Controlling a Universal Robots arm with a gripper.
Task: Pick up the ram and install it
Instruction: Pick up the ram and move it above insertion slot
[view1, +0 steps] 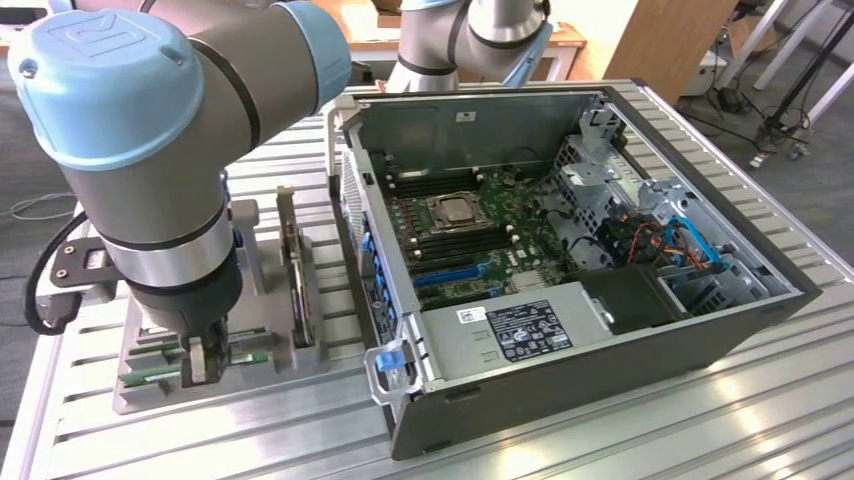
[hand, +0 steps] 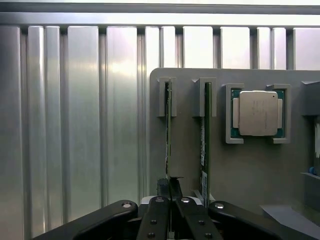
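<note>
end effector (hand: 170, 189) clamped shut on ram (hand: 168, 130), upright in gray holder (hand: 240, 170) slot; CPU (hand: 258, 113) nr.

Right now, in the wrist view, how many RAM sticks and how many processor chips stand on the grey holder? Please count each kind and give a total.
RAM sticks: 2, the gripped RAM stick and the free RAM stick
Processor chip: 1
Total: 3
</note>
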